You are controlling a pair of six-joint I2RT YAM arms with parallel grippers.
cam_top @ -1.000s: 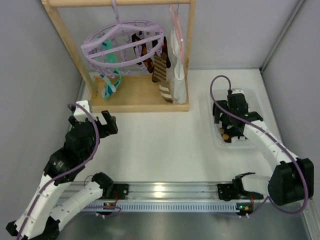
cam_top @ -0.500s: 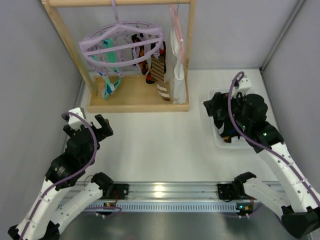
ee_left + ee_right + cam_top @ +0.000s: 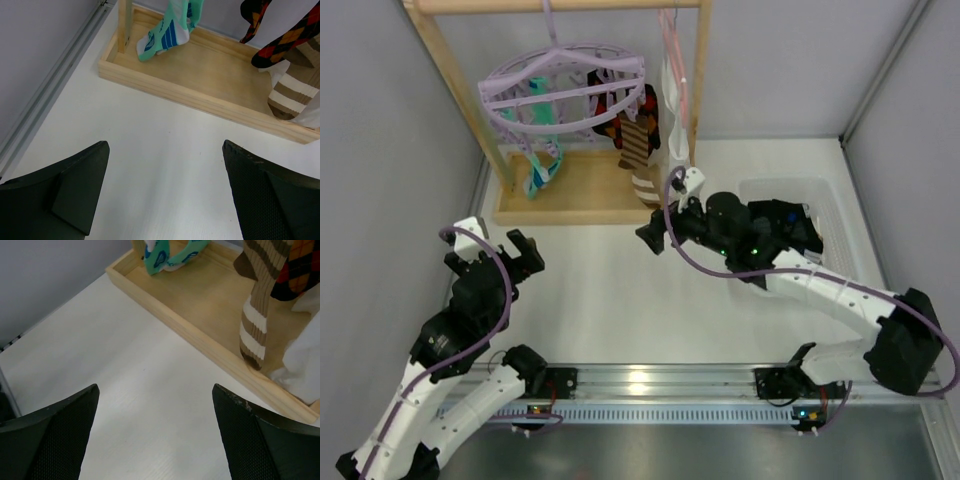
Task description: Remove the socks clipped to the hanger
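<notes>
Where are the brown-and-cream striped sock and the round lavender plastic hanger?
brown-and-cream striped sock (image 3: 251, 334), right wrist view, its striped leg.
round lavender plastic hanger (image 3: 525, 58), top view, its ring.

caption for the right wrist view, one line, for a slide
Open right gripper facing a brown-and-cream striped sock hanging over the wooden base.

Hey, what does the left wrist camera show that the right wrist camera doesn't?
Only the left wrist view: the open left gripper, the rack's upright wooden post and the grey rail along the table's edge.
Only the right wrist view: the open right gripper and the white garment, which the left view at most clips at its edge.
Both: the wooden base tray, the teal sock, the brown-and-cream striped sock and the black sock with orange diamonds.
</notes>
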